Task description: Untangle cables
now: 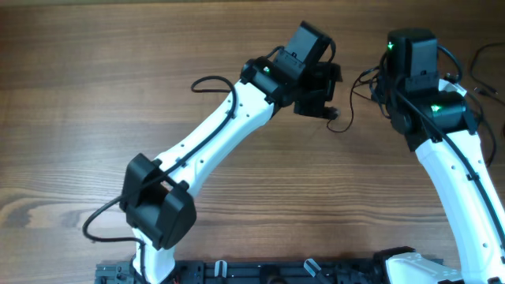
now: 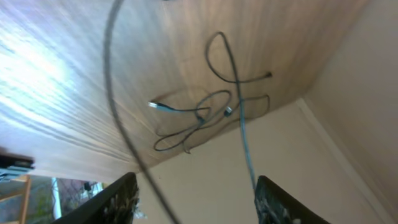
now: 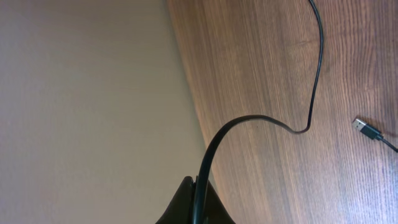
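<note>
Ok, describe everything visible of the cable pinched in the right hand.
The cable is thin, black and smooth, rubbery-looking. One stretch is clamped in the shut right hand; from there it rises, arcs over the wooden table, kinks once and runs out of the top of the picture.

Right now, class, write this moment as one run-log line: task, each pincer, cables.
task: untangle cables | left pincer: open, facing loose tangle on table | right pincer: shut on black cable
</note>
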`<state>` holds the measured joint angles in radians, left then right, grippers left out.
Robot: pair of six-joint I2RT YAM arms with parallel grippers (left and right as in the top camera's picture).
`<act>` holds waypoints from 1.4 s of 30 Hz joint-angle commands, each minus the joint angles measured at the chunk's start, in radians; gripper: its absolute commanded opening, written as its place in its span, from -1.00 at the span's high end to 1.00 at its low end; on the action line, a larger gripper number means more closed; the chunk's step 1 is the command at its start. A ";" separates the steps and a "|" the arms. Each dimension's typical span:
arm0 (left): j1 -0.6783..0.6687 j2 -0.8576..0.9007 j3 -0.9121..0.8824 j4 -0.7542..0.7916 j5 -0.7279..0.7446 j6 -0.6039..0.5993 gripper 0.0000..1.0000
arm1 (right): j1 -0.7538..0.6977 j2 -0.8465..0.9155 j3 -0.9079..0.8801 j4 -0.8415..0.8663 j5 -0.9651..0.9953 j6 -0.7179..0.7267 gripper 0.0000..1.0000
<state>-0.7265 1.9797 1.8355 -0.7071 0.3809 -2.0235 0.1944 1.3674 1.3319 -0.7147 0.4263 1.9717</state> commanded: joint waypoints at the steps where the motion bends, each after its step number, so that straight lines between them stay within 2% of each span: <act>1: -0.008 0.025 -0.003 0.112 0.050 -0.006 -0.22 | -0.002 -0.026 0.005 -0.005 0.044 0.011 0.91; 4: -0.008 0.025 -0.003 0.183 0.049 0.113 -0.11 | -0.002 -0.026 0.005 -0.006 0.073 -0.021 0.92; 8: -0.012 0.025 -0.003 0.158 0.055 0.097 -0.11 | -0.002 -0.026 0.005 -0.009 0.079 -0.035 0.92; 10: -0.022 0.028 -0.003 0.136 0.095 0.025 0.09 | -0.002 -0.026 0.005 -0.015 0.092 -0.035 0.92; 13: -0.029 0.037 -0.003 0.079 0.091 -0.019 0.01 | -0.002 -0.026 0.005 -0.035 0.125 -0.035 0.92; 17: -0.030 0.063 -0.003 0.065 0.164 -0.122 -0.11 | -0.002 -0.026 0.005 -0.064 0.151 -0.035 0.91; 21: -0.020 0.069 -0.003 0.151 0.206 -0.158 -0.40 | -0.002 -0.026 0.005 -0.092 0.211 -0.034 0.92; 25: -0.016 0.069 -0.003 0.315 0.209 -0.158 -0.25 | -0.002 -0.026 0.005 -0.108 0.224 -0.035 0.92; 28: -0.007 0.069 -0.003 0.374 0.206 -0.158 0.20 | -0.002 -0.026 0.005 -0.123 0.229 -0.035 0.92; 29: -0.006 0.069 -0.003 0.362 0.210 -0.158 0.21 | -0.002 -0.026 0.005 -0.126 0.229 -0.035 0.92; 31: -0.005 0.069 -0.003 0.313 0.210 -0.158 0.16 | -0.002 -0.026 0.005 -0.137 0.229 -0.035 0.92; 35: -0.005 0.069 -0.003 0.227 0.210 -0.158 -0.05 | -0.002 -0.026 0.005 -0.156 0.231 -0.034 0.92; 42: -0.002 0.069 -0.003 0.220 0.207 -0.158 -0.08 | -0.002 -0.026 0.005 -0.163 0.232 -0.034 0.92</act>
<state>-0.7372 2.0441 1.8317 -0.4870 0.5755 -2.0243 0.1944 1.3666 1.3319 -0.8711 0.6186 1.9404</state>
